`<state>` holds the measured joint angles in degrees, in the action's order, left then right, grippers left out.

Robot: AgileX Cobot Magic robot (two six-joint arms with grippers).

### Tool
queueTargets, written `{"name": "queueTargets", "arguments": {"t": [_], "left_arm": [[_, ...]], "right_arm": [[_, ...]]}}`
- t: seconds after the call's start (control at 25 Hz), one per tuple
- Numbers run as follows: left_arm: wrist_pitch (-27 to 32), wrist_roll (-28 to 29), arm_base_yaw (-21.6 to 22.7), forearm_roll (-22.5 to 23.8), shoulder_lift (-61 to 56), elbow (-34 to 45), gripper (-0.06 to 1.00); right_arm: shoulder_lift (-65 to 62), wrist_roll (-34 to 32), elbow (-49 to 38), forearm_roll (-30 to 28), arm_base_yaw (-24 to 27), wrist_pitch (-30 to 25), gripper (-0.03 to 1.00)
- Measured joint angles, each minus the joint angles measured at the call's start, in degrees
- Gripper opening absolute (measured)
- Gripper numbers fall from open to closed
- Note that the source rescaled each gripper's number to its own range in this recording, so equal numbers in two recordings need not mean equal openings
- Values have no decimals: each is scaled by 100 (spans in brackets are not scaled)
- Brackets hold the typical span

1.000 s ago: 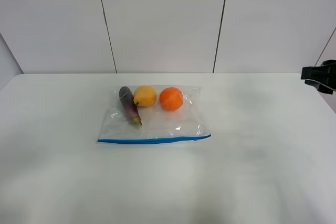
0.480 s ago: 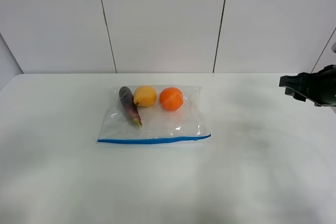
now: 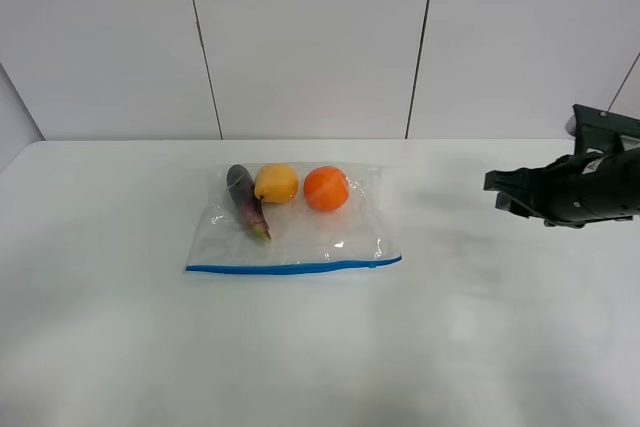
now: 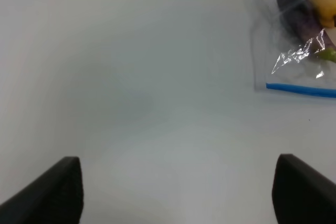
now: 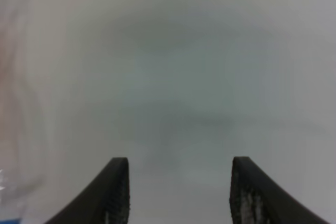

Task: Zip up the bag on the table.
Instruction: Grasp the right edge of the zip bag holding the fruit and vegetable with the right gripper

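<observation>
Right gripper (image 3: 497, 192) hangs over the table (image 3: 450, 347) with its jaws partly apart and nothing between them; the right wrist view shows its two fingers (image 5: 118, 195) over bare white surface. The bag (image 3: 295, 227) lies flat well ahead of those fingertips, apart from them. Left gripper (image 4: 176, 192) stands wide, also empty, and the bag (image 4: 296, 40) lies ahead of it and off toward the right arm's side, well apart.

The blue zipper strip (image 3: 290, 267) runs along the bag's edge nearest the left gripper; whether it is sealed cannot be told. Inside, against the opposite edge, sit three things in a row: the orange (image 3: 326, 188) closest to the right gripper, the yellow fruit (image 3: 277, 183) in the middle, and the purple eggplant (image 3: 245, 199) closest to the left gripper, its green stem pointing toward the strip.
</observation>
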<state>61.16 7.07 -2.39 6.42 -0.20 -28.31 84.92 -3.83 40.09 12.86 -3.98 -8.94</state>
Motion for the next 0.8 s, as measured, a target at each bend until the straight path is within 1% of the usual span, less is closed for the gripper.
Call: {"name": "queueTargets", "arguments": {"t": [0.08, 0.12, 0.2, 0.28, 0.48, 0.56, 0.64, 0.8], "left_arm": [[0, 0, 0, 0, 0, 0, 100], [0, 0, 0, 0, 0, 0, 100], [0, 0, 0, 0, 0, 0, 100], [0, 0, 0, 0, 0, 0, 100], [0, 0, 0, 0, 0, 0, 100], [0, 0, 0, 0, 0, 0, 100], [0, 0, 0, 0, 0, 0, 100], [0, 0, 0, 5, 0, 0, 100]], "right_arm": [[145, 0, 0, 254, -242, 114, 61], [145, 0, 0, 254, -242, 114, 61], [286, 0, 0, 570, -360, 206, 61], [424, 4, 0, 920, -405, 229, 61], [467, 6, 0, 1235, -405, 207, 61], [508, 11, 0, 1344, -405, 160, 61], [589, 63, 0, 1472, -405, 0, 61], [797, 383, 0, 1812, -405, -267, 61]]}}
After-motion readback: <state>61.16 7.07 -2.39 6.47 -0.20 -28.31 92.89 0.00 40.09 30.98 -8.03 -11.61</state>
